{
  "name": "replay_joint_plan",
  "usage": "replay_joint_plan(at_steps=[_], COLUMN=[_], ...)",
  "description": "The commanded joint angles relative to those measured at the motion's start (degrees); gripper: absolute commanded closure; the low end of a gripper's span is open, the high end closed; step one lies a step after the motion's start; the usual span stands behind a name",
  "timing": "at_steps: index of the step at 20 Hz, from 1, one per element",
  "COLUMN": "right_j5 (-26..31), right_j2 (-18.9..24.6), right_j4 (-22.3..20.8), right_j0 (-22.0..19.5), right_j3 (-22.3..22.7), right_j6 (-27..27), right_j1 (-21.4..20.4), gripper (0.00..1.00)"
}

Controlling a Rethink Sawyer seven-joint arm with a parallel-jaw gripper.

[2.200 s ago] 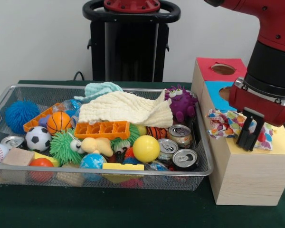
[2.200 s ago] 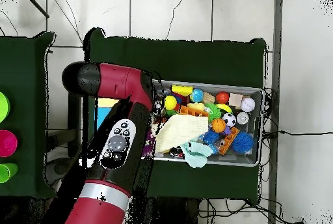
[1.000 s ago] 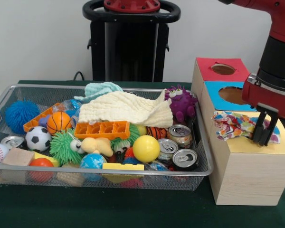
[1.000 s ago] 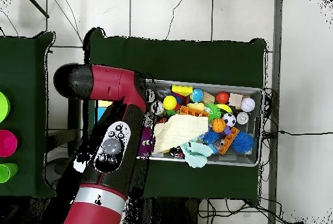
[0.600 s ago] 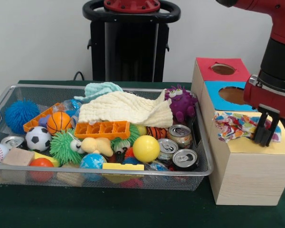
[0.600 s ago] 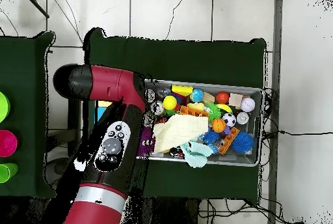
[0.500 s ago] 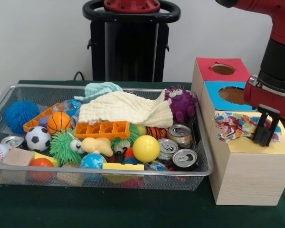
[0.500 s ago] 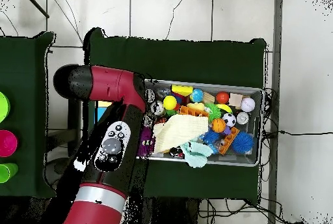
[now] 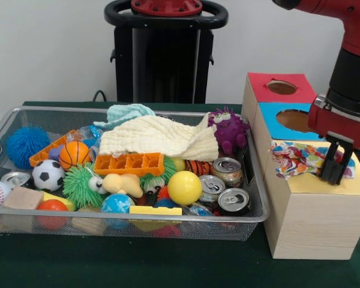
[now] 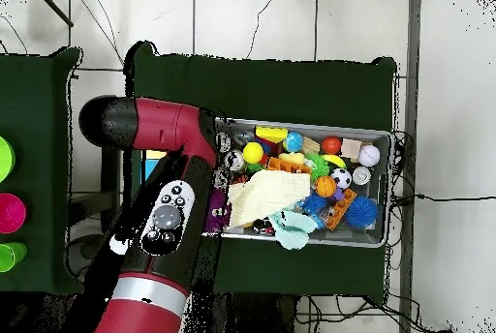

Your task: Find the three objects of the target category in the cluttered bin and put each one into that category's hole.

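Observation:
The wire-mesh bin (image 9: 138,217) holds a heap of toys; it also shows in the overhead view (image 10: 384,136). One crumpled wrapper in many bright colours (image 9: 297,159) lies on the yellow top (image 9: 324,185) of the nearest wooden box, right of the bin. My gripper (image 9: 336,175) stands upright at the wrapper's right end, its two black fingers closed, just above the box top. No other bright wrapper shows in the bin. In the overhead view my arm (image 10: 165,215) hides the boxes and the gripper.
Behind the yellow box stand a blue-topped box (image 9: 291,120) and a red-topped box (image 9: 281,87), each with a round hole. In the bin a cream cloth (image 9: 159,137), a pale blue cloth (image 9: 127,113), a purple monster (image 9: 228,129), cans (image 9: 228,171) and balls.
My gripper has shifted slightly over the yellow box top. The wrapper has stayed where it lay. The bin's contents have not moved.

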Motion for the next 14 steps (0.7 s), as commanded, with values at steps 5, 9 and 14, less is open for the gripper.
replay_joint_plan(at_steps=[5, 9, 14], right_j5=[11.3, 11.7, 10.3], right_j2=[4.5, 3.8, 3.5], right_j4=[-1.0, -1.3, -1.2], right_j0=[-1.2, -1.2, -0.8], right_j3=[2.4, 1.1, 1.0], right_j6=[6.6, 7.0, 8.3], right_j1=[-4.1, -4.5, -4.7], gripper=[1.00, 1.00, 1.00])
